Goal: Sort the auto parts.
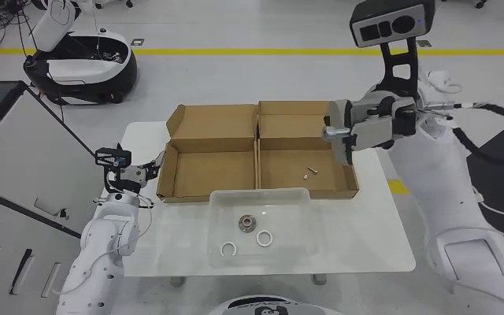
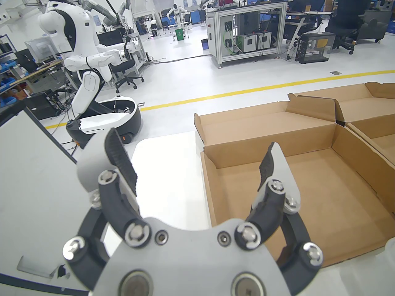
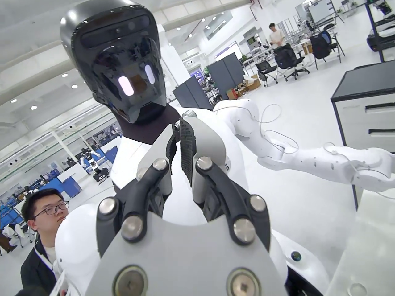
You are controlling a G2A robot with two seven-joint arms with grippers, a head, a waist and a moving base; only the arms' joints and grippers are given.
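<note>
Over the far corner of the right box (image 1: 350, 177) the right gripper (image 3: 182, 124) points upward, fingers pinched on what looks like a small metal part (image 3: 186, 114). This seems the drop step, calling for a tilt down over that box, where a bolt (image 1: 312, 168) lies. Beside the left box (image 1: 206, 175) the left gripper (image 2: 193, 141) sits level, spread wide, empty; a hub (image 1: 248, 223) waits in the clear tray (image 1: 216, 213)
</note>
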